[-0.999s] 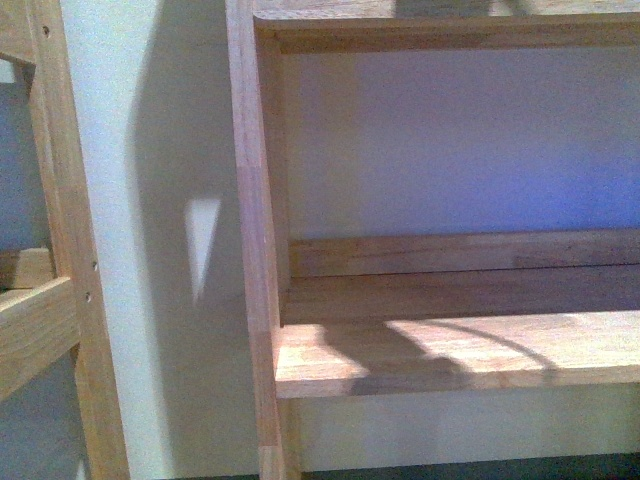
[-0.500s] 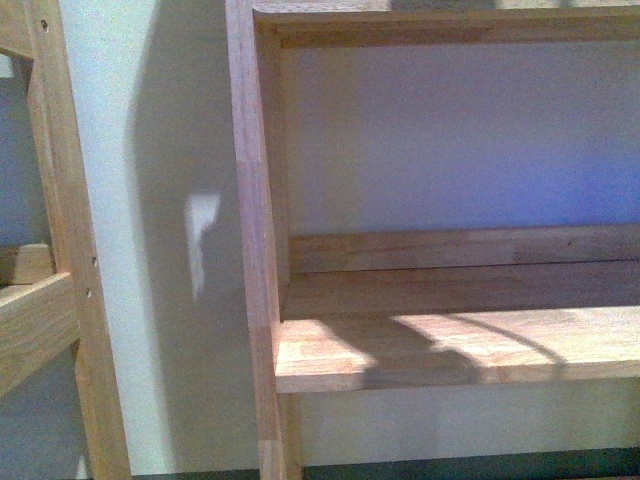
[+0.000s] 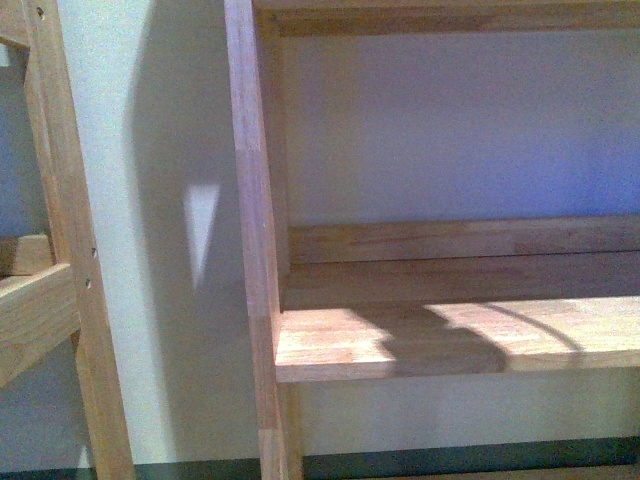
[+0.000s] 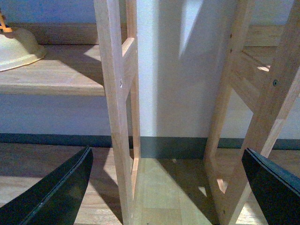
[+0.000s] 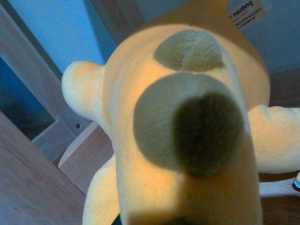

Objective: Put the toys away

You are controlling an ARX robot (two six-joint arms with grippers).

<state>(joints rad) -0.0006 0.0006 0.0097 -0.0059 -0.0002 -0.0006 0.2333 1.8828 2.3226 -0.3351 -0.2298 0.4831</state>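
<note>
Plush toy filling the right wrist view, hanging close to a wooden shelf. Right jaws hidden, so cannot tell if gripping. Left gripper spreading wide, holding nothing, facing wooden posts. Front view showing only shelf board.

In the front view the wooden shelf unit sits higher in frame than a second ago: its upper board has slid almost out at the top edge, and a dark baseboard strip now shows fully along the bottom. The curved shadow on the shelf board has spread rightward and grown broader.
</note>
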